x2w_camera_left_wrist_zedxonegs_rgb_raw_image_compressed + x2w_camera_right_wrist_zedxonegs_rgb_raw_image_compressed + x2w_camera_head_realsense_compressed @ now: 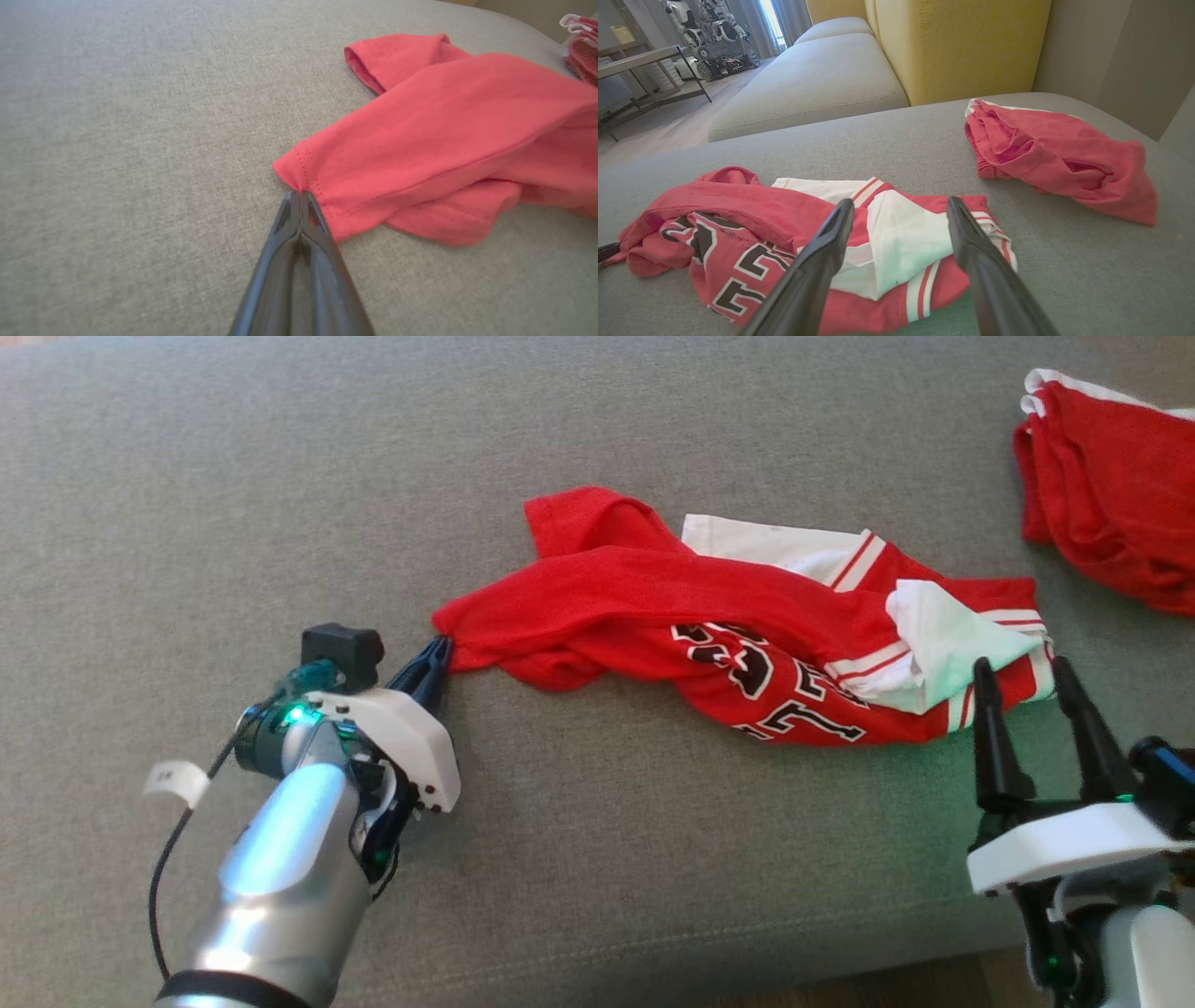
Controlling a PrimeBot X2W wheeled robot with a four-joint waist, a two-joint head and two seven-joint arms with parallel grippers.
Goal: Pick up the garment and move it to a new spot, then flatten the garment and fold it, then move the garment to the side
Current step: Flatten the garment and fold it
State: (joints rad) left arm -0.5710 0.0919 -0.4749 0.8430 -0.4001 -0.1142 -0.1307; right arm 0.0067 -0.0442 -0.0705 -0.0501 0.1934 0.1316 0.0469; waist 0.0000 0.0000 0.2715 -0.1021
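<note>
A crumpled red garment [653,607] with white panels and dark numerals lies across the grey cushion [280,476]. My left gripper [439,653] is shut on the garment's left hem corner; in the left wrist view the fingertips [299,198] pinch the stitched edge of the garment [420,140]. My right gripper [1022,677] stands open at the garment's right end, its fingers just short of the white fold. In the right wrist view my right gripper [901,205] straddles that white fold of the garment [901,242] from above, with nothing held.
A second red garment [1111,495] lies bunched at the far right, also seen as a heap [1055,154] beyond my right gripper. The cushion's front edge [840,980] runs along the bottom right. A yellow sofa back [957,42] and another robot [714,32] stand further off.
</note>
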